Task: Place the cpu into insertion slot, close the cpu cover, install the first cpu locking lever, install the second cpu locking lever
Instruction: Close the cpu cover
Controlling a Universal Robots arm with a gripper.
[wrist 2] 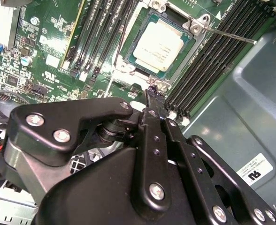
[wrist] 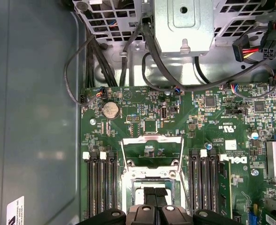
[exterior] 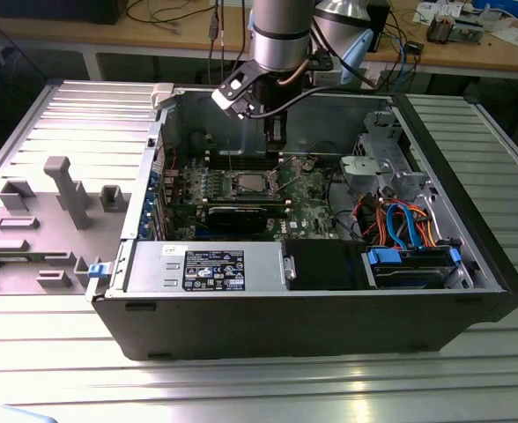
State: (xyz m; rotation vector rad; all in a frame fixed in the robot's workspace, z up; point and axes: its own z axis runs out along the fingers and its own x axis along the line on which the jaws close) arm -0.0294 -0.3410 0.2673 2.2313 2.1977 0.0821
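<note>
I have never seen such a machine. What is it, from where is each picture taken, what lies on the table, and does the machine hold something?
It is one robot arm that ends in a gripper, a claw with two fingers. The exterior view comes from a camera off the arm. It shows an open computer case lying on a ribbed metal table, with the arm reaching into it. Both wrist views come from cameras riding on the arm, and they look at the green circuit board. In the second wrist view the cpu sits in the insertion slot. In the first wrist view the cpu cover is open, tilted back. The gripper hangs close over the slot, shut, with nothing in it.
</note>
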